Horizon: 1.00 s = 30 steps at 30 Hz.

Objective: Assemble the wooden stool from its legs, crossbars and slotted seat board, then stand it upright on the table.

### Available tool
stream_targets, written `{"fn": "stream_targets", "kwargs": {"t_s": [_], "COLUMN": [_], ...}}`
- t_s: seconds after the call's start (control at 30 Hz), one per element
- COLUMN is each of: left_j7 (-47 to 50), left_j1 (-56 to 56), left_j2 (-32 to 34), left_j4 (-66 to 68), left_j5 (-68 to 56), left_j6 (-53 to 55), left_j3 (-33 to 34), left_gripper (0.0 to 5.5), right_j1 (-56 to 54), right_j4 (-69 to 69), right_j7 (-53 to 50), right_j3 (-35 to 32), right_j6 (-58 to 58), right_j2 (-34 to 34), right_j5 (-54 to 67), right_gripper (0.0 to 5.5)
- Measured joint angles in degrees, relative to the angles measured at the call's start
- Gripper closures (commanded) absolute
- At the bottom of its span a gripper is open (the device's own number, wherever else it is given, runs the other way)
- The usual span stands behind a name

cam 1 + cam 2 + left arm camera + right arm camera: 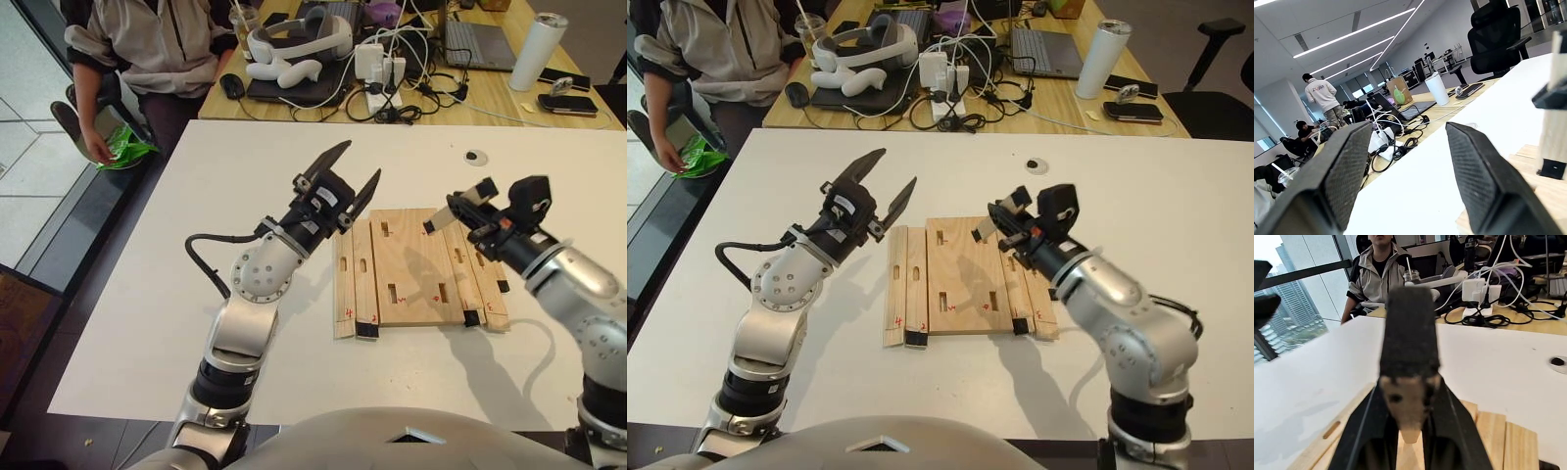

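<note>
Overhead, strip lights; below, white table beside cluttered desk.

Pale wood seat board with dark slots and red marks, pale leg capped black, left hand and right hand black, table white

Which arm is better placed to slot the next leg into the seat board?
Right, probably. The right tool is shut on a wooden leg just above the seat board, at its right side; the left tool is open and empty, near its left edge.
</note>
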Motion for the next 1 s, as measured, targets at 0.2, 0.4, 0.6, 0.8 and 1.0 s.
{"fn": "stream_targets", "kwargs": {"t_s": [0.2, 0.4, 0.6, 0.8, 1.0], "left_j7": [0.56, 0.57, 0.55, 0.57, 0.98], "left_j1": [0.01, 0.08, -0.05, -0.07, 1.36], "left_j2": [-0.79, -0.44, 0.32, 0.48, -0.38], "left_j4": [-1.3, -2.01, -1.89, -1.84, -2.46], "left_j5": [-1.11, -1.67, -2.02, -2.04, -3.28], "left_j6": [3.98, 5.34, 5.35, 5.34, 9.55], "left_j3": [1.13, 1.65, 1.55, 1.31, 1.46], "left_gripper": [2.75, 2.75, 2.75, 2.75, 2.75], "right_j1": [8.0, 10.9, 10.08, 6.25, 8.25], "right_j4": [-4.29, -0.5, 3.59, 4.37, 2.13], "right_j7": [-5.87, -3.09, -1.95, -2.7, -4.66], "right_j3": [4.41, -0.46, -1.36, -1.28, 0.84], "right_j6": [-2.28, -5.94, -6.89, -5.83, -3.3], "right_j2": [-0.24, 1.1, 2.99, 7.28, 11.6], "right_j5": [-13.68, -14.9, -16.45, -16.35, -16.65], "right_gripper": [5.12, 5.12, 5.12, 5.12, 5.12]}}
